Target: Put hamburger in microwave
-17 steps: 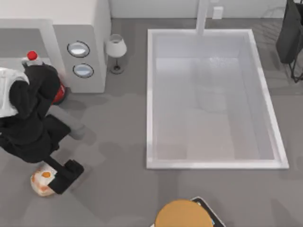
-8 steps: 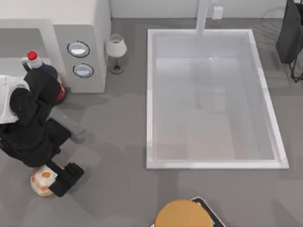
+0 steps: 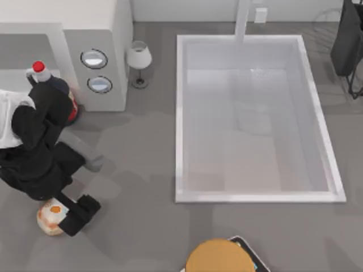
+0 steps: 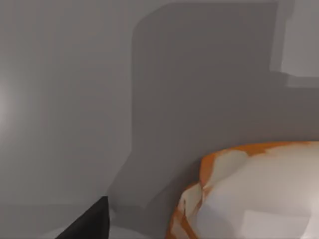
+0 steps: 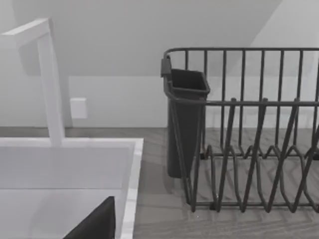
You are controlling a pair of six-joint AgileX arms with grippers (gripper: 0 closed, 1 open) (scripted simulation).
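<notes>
Left pincer [image 3: 63, 214]: low at hamburger [image 3: 50, 217], near table's left front corner; grip can't tell.
Microwave [image 3: 96, 39]: back-left corner.

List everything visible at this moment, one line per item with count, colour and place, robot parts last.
hamburger: one, whitish-cream with an orange spot, table's near left, beside the left gripper.
microwave: one, white with two dials, far left.
bottle: one, dark with a red cap, in front of the microwave, partly behind the left arm.
wine glass: one, whitish, between microwave and sink.
sink: one, white, centre-right.
faucet: one, white, at the sink's far edge.
tan disc: one, near edge, over a dark flat item.
dish rack: one, dark wire, far right.
left gripper: black, at the hamburger.
right arm: parked, facing the rack.
</notes>
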